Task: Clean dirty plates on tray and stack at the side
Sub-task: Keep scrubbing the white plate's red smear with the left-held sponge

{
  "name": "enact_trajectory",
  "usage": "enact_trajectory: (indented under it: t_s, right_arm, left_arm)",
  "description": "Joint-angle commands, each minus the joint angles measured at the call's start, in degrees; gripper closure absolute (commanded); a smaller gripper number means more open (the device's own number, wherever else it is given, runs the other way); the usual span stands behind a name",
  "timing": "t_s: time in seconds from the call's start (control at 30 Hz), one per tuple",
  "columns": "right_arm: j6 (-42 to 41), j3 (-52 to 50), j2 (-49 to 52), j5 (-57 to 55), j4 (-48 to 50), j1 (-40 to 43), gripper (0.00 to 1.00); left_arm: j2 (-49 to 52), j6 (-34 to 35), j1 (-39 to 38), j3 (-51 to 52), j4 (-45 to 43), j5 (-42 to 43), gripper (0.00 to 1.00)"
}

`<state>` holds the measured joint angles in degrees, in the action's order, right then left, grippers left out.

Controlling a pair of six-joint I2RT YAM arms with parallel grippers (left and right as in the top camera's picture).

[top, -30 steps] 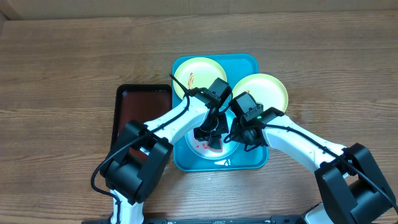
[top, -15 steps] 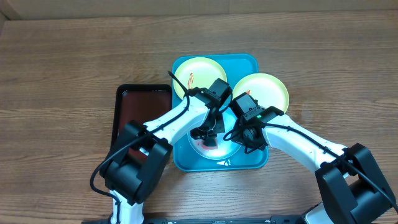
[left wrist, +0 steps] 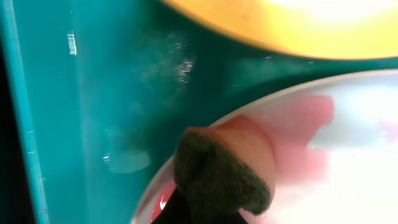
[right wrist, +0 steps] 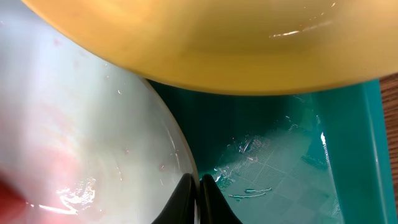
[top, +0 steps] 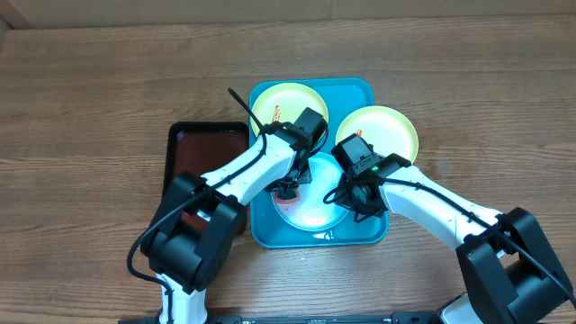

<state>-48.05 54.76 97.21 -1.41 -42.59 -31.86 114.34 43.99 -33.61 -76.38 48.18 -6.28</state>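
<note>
The turquoise tray [top: 369, 90] holds the plates. A light-blue rimmed plate [top: 310, 211] lies in its near half, pale with faint pink smears [left wrist: 298, 118]. My left gripper [top: 290, 187] is shut on a dark green sponge [left wrist: 224, 177], which presses on the plate's left rim. My right gripper [right wrist: 199, 194] is shut on the plate's right rim, one finger above it and one below. One yellow-green plate [top: 283, 106] with a red streak lies at the tray's far left. A second yellow-green plate [top: 387, 130] overhangs the tray's right edge, just above my right gripper [top: 349, 198].
A dark red-brown tray [top: 202, 157] with a black rim sits directly left of the turquoise tray. Wet streaks mark the turquoise tray floor [right wrist: 280, 168]. Its raised right wall [right wrist: 354, 143] stands close to my right fingers. Wooden table [top: 108, 81] lies all around.
My left gripper has dragged the sponge from the light-blue plate's middle up and left to its rim. The red smears there are now mostly gone. The right gripper has not moved.
</note>
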Motion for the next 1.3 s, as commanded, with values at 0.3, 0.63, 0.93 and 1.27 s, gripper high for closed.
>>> enact_trajectory:
  t_s: [0.3,0.63,0.93,1.27]
  right_arm:
    - [-1.42,-1.38,1.92,-2.58,-1.07,0.92,0.96]
    - [-1.25,-1.38,1.92,-2.58,-1.07,0.92,0.96]
    - [-1.25,-1.38,1.92,-2.6,-1.05,0.92,0.96]
    - [-1.25,-1.38,1.92,-2.6,-1.05,0.92,0.96]
  left_arm:
    - [1.9,-1.18,-4.9,1.42,-9.81,24.11,0.96]
    - [1.9,-1.16,0.87,1.68,-2.51,5.79,0.96]
    - [1.88,-3.69,4.13,0.35,5.51,-6.8,0.96]
    - [1.9,-12.61,3.5,1.42,-5.25,18.34,0.96]
